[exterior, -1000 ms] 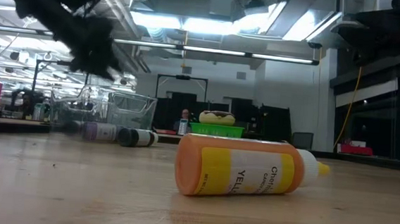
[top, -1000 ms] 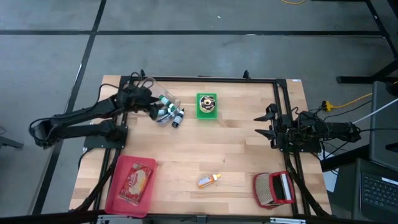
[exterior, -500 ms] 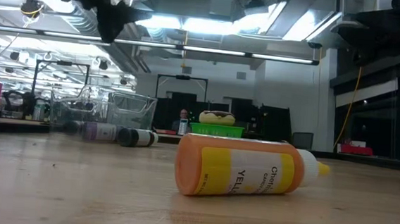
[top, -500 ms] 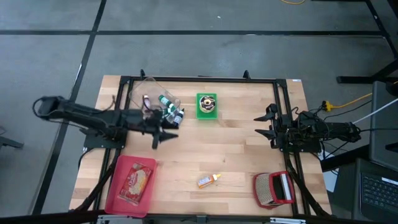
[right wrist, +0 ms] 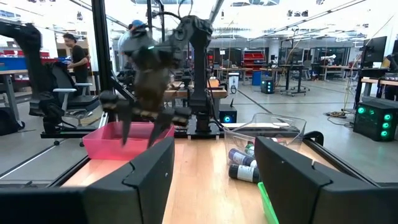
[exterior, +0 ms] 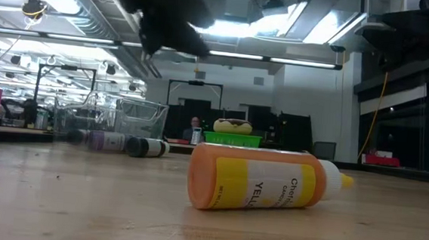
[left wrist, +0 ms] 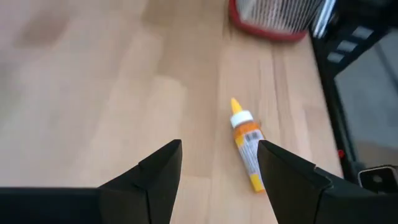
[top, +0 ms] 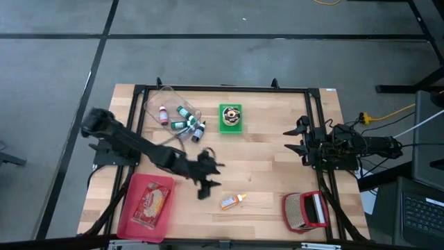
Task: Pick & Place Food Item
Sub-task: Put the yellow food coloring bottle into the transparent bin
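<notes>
**Reaching for the yellow bottle, not picked yet**

I am hanging my left gripper [top: 206, 177] over the middle of the table [top: 277, 167], fingers spread wide and holding nothing. In my left wrist view the small yellow squeeze bottle [left wrist: 247, 144] is lying on its side on the bare wood just ahead of my fingertips, apart from them. From above, that bottle [top: 233, 201] is sitting at about 4 o'clock from my gripper, near but not touching. My right gripper [top: 297, 139] is waiting at the table's 3 o'clock edge, open and empty.

I am judging the task as well under way: bottles already lie in the clear bin, but this one is not yet grasped. The pink tray [top: 130, 221] at 7 o'clock is already carrying a packaged food item [top: 152, 202], and the green tray with a doughnut [top: 232, 117] is resting at 12 o'clock. Still ahead of me: lowering, closing on the bottle, carrying it, and setting it down
</notes>
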